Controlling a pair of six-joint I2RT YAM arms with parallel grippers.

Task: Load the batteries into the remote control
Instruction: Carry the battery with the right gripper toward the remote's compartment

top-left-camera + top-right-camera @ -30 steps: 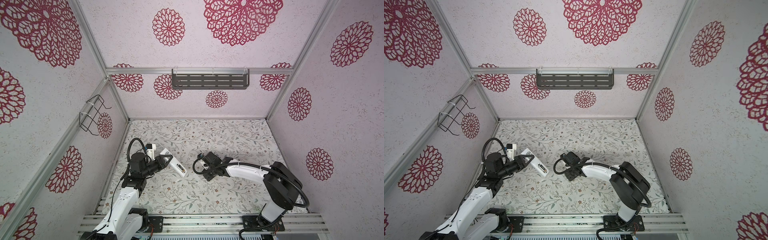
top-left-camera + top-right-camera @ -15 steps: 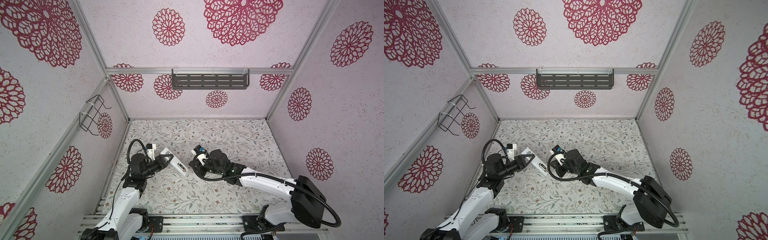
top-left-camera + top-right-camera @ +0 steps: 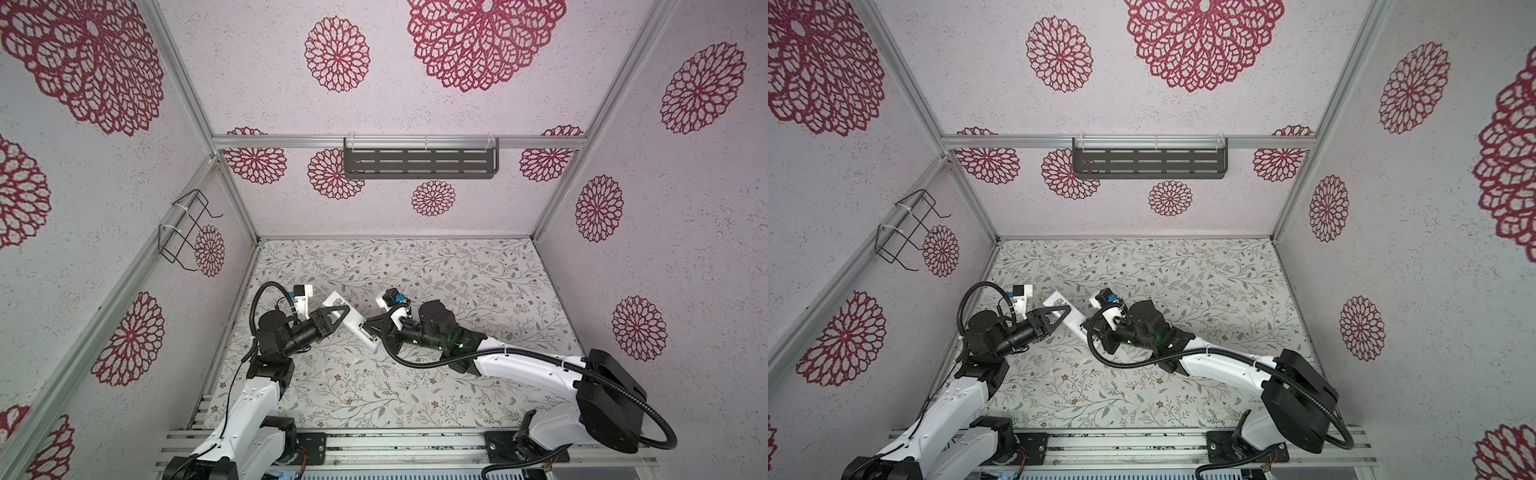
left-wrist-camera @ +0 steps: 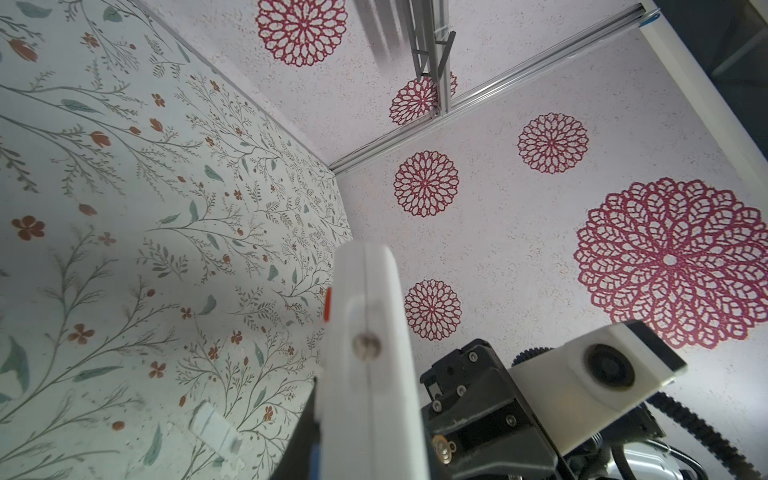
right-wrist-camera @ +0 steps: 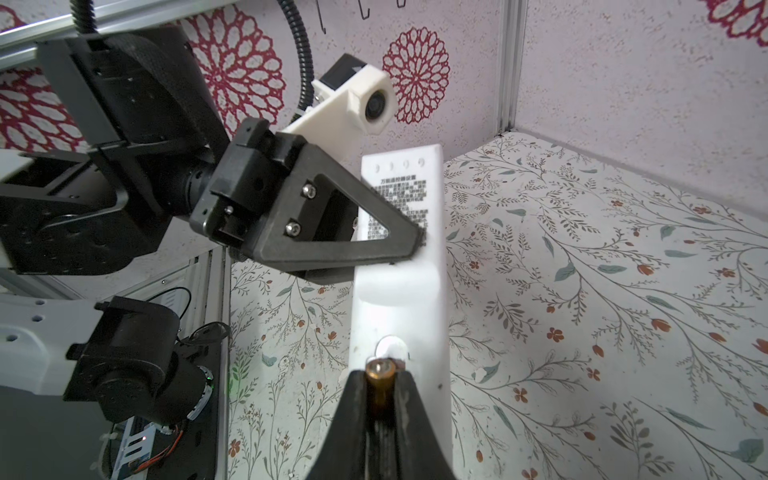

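Left gripper (image 5: 411, 249): narrow, black triangular fingers clamped across remote control (image 5: 401, 291) nearer its far, printed end. One finger pressed on the printed back, the other hidden behind. Right gripper (image 5: 380, 399): almost closed, pinching a battery (image 5: 379, 370) between matte black tips. Points it end-on at the remote's near end (touching or just short, cannot tell).

Remote control (image 3: 353, 320): slim white plastic bar, smooth and square-cornered. Sits between the two arms, left of the middle of the floral table (image 3: 457, 291) in both top views, back face up. Carries a block of black print, four small dimples at the far end, a scooped hollow past the finger and a rounded notch nearest the battery. Shows an edge seam and a red button on the underside in the left wrist view.

Battery: tiny cylinder, brassy-brown body, silvery end cap.
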